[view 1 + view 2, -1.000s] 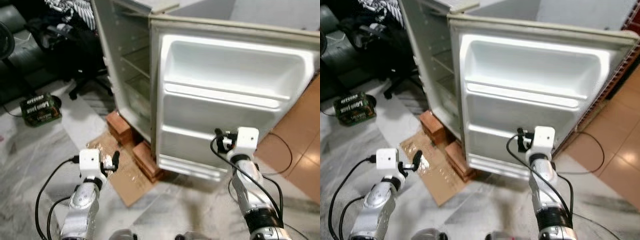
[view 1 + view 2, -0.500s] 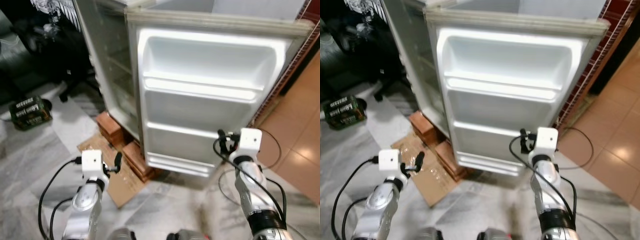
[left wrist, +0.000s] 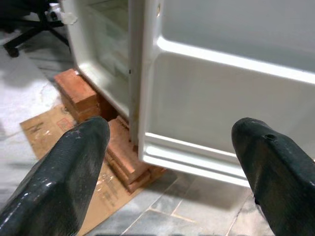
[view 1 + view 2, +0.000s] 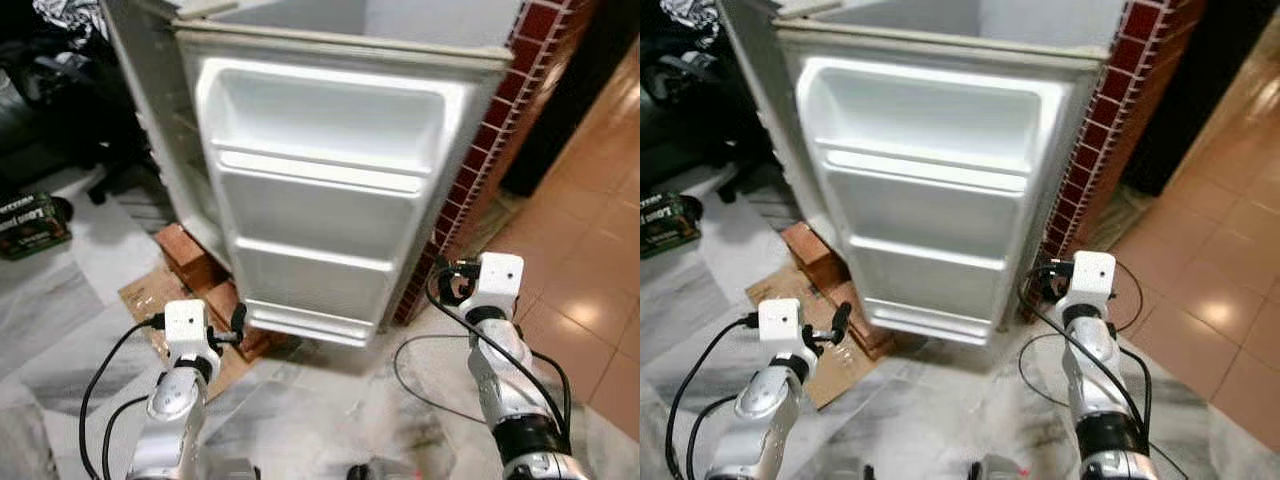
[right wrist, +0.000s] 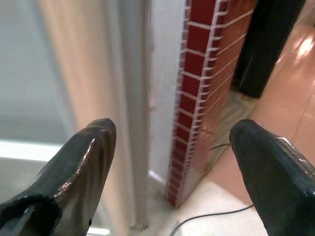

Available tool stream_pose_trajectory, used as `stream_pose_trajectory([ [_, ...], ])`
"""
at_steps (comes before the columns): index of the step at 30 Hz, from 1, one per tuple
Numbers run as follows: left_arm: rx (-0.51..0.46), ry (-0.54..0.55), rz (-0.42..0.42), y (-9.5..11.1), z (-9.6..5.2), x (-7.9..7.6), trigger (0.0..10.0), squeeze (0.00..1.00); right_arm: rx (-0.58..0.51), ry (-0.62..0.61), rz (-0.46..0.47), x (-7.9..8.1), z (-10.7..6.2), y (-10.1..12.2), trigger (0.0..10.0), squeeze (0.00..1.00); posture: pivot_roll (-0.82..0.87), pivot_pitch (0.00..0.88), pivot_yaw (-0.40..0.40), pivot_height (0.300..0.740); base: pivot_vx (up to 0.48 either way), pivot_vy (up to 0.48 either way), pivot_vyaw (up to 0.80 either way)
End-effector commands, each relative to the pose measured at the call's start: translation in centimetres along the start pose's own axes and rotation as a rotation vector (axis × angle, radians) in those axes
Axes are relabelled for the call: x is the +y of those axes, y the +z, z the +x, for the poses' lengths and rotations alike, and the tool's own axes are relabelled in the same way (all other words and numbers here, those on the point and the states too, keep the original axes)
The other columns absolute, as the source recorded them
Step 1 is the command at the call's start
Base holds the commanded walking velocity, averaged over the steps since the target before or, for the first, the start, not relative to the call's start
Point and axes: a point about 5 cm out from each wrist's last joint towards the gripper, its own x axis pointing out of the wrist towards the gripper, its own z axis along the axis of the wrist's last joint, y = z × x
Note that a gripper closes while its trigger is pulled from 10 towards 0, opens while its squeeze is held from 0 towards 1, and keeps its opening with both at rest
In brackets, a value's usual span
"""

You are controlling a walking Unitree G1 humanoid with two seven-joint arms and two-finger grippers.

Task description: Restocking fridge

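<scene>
From the left eye view, the fridge door (image 4: 330,190) stands wide open with its white inner shelves bare, and the fridge cabinet (image 4: 150,110) sits behind it at the robot's left, raised on bricks (image 4: 190,262) over a sheet of cardboard (image 4: 150,300). The left gripper (image 4: 238,322) hovers low, near the door's bottom corner, fingers spread and empty. The right gripper (image 4: 445,285) is beside the door's outer edge, next to a red tiled pillar (image 4: 500,130). Nothing to stock is in hand, so the sensible step is judged to be fetching items while leaving the door open and keeping the arms clear of its swing. A dark box (image 4: 30,222) on the floor bears pale lettering, too blurred to read.

The right eye view gives the same layout; a black cable (image 4: 1060,375) loops on the floor near the right arm, a likely snag.

In the left wrist view, the wide-open fingers (image 3: 69,182) frame the door's lower rail and the bricks. Faint print on the cardboard is illegible.

In the right wrist view, the parted, empty fingers (image 5: 275,172) flank the door edge and pillar.
</scene>
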Motion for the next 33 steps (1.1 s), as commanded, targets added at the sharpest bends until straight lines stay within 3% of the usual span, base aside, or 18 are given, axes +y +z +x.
stream_pose_trajectory([
  [1, 0.004, 0.031, 0.013, 0.1, -0.6, 0.9, 10.0, 0.0, -0.019, 0.049, 0.03, 1.6, 0.7, 0.9, 10.0, 0.0, 0.05, 0.104, 0.019, 0.74, 0.0, 0.0, 0.0],
  [12, 0.007, 0.062, 0.02, 0.4, -1.5, 1.7, 10.0, 0.0, -0.004, 0.148, 0.03, 4.1, 1.6, 1.2, 10.0, 0.0, 0.1, 0.119, -0.002, 0.74, 0.0, 0.0, 0.0],
  [17, 0.004, 0.087, 0.015, 0.5, -2.0, 2.0, 10.0, 0.0, -0.015, 0.147, 0.029, 5.8, 2.8, 2.4, 10.0, 0.0, 0.13, 0.123, -0.016, 0.74, 0.0, 0.0, 0.0],
  [30, 0.019, 0.113, 0.016, 0.5, -2.8, 2.5, 10.0, 0.0, -0.022, 0.149, 0.075, 8.2, 3.6, 3.5, 10.0, 0.0, 0.15, 0.121, -0.023, 0.74, 0.0, 0.0, 0.0],
  [31, 0.021, 0.107, 0.018, 0.4, -2.7, 2.4, 10.0, 0.0, -0.032, 0.144, 0.081, 8.2, 3.7, 3.7, 4.0, 0.0, 0.14, 0.116, -0.022, 0.74, 0.0, 0.0, 0.0],
  [32, 0.022, 0.105, 0.018, 0.4, -2.6, 2.3, 10.0, 0.0, -0.035, 0.14, 0.081, 8.2, 3.7, 3.7, 0.0, 0.0, 0.14, 0.115, -0.021, 0.74, 0.0, 0.0, 0.0],
  [33, 0.022, 0.105, 0.018, 0.4, -2.6, 2.3, 10.0, 0.0, -0.035, 0.14, 0.081, 8.2, 3.7, 3.7, 0.0, 0.0, 0.14, 0.115, -0.021, 0.74, 0.0, 0.0, 0.0],
])
